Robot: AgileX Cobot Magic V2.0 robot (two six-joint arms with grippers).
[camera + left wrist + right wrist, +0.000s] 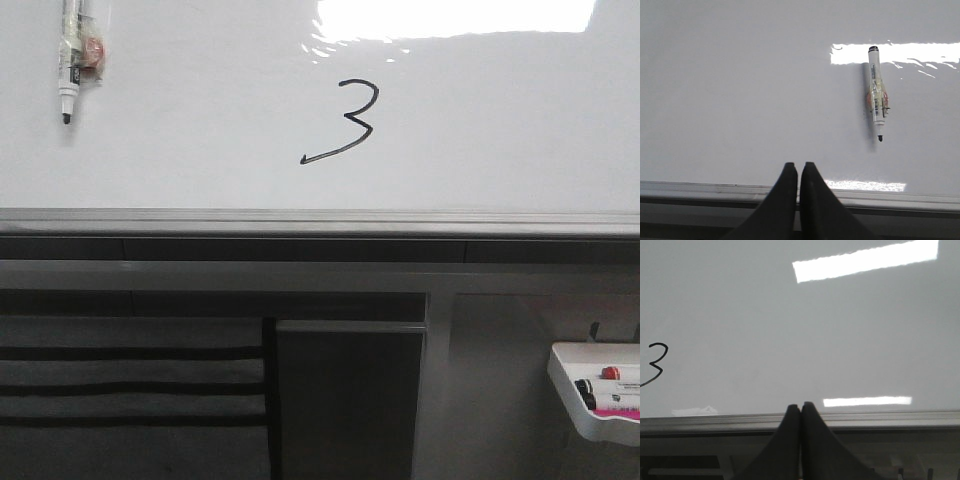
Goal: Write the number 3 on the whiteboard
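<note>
— Where does the marker (876, 95) lie? 
— Flat on the whiteboard (200, 120), ahead and right of the left arm's closed, empty fingers (790, 175), tip toward the rail.

— And the number 3 (345, 122)? 
— Centre board, already drawn; right fingers (793, 415) closed, empty.

A marker pen (71, 58) sits at the top left in the front view, with its black tip pointing down. It has a see-through wrap with a bit of pink around its middle. Low on the right, a small white tray (580, 400) holds more markers (612, 385), one with a red cap. Below are grey and black stripes (130, 385).
</note>
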